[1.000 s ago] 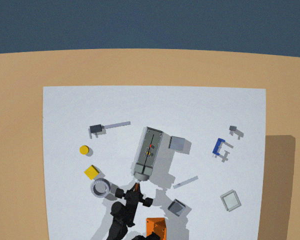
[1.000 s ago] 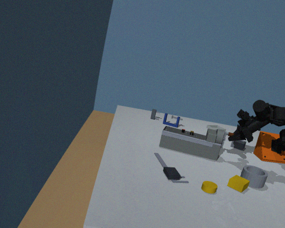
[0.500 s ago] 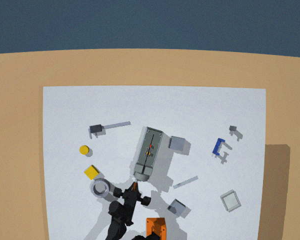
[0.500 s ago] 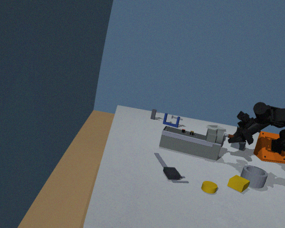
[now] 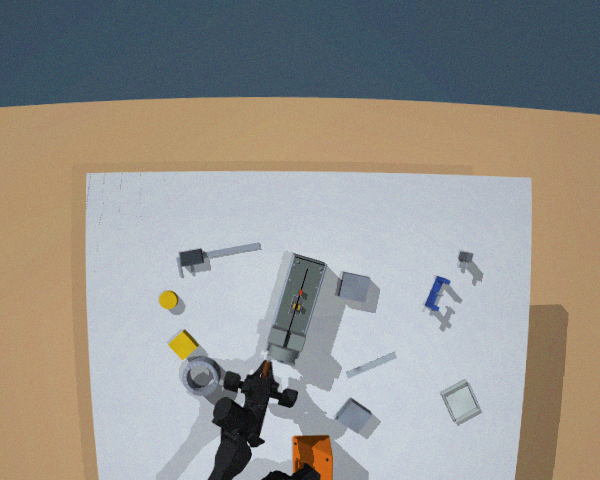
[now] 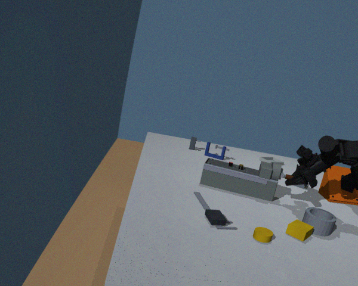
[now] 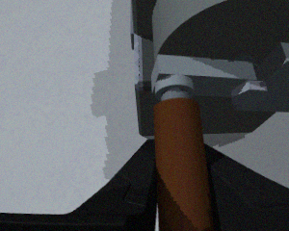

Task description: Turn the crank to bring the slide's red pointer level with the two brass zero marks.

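The grey-green machine (image 5: 313,284) (image 6: 237,183) stands mid-table, its drum-shaped end towards the arm. The red pointer (image 5: 300,292) (image 6: 231,164) sits in its top slot, a short gap beyond the brass zero marks (image 5: 296,306) (image 6: 240,166), on the side away from the crank. The crank's orange-brown handle (image 5: 265,367) (image 6: 288,176) (image 7: 178,115) is at the left of the drum face in the wrist view, and the grey crank arm (image 7: 212,87) runs right from it. My gripper (image 7: 170,148) is shut on the handle, one black finger on each side.
A grey ring (image 5: 186,377) (image 6: 318,226), a yellow block (image 5: 183,344) (image 6: 299,229) and a yellow disc (image 5: 168,299) (image 6: 262,233) stand left of the arm. Grey blocks (image 5: 354,286) (image 5: 353,414) and a thin bar (image 5: 371,364) lie right of the machine.
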Motion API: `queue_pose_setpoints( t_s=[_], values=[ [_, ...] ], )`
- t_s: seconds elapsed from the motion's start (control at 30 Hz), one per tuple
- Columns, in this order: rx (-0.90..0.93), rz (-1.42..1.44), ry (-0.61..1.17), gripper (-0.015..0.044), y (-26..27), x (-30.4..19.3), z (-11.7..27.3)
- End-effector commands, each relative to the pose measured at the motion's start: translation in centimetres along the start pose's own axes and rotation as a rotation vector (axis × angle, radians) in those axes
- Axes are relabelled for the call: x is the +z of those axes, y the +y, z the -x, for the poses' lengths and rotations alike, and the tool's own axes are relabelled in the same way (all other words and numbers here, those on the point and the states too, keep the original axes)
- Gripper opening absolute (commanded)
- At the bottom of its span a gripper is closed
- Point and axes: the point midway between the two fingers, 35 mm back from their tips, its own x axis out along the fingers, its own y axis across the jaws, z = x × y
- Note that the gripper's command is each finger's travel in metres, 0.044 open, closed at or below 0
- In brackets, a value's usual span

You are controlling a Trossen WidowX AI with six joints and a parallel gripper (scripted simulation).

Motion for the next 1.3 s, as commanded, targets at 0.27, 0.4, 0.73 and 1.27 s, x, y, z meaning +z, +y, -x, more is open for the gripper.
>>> queue_pose_setpoints(
  t_s=[0.27, 0.4, 0.73, 1.27],
  values=[
    [0.006, 0.004, 0.006, 0.0000, -0.3, -1.5, -1.5],
    [0.006, 0.004, 0.006, 0.0000, -0.7, -1.9, -1.9],
    [0.005, 0.004, 0.006, 0.0000, -1.7, -2.4, -2.4],
    [0.005, 0.004, 0.006, 0.0000, -2.7, -2.6, -2.7]
  ],
)
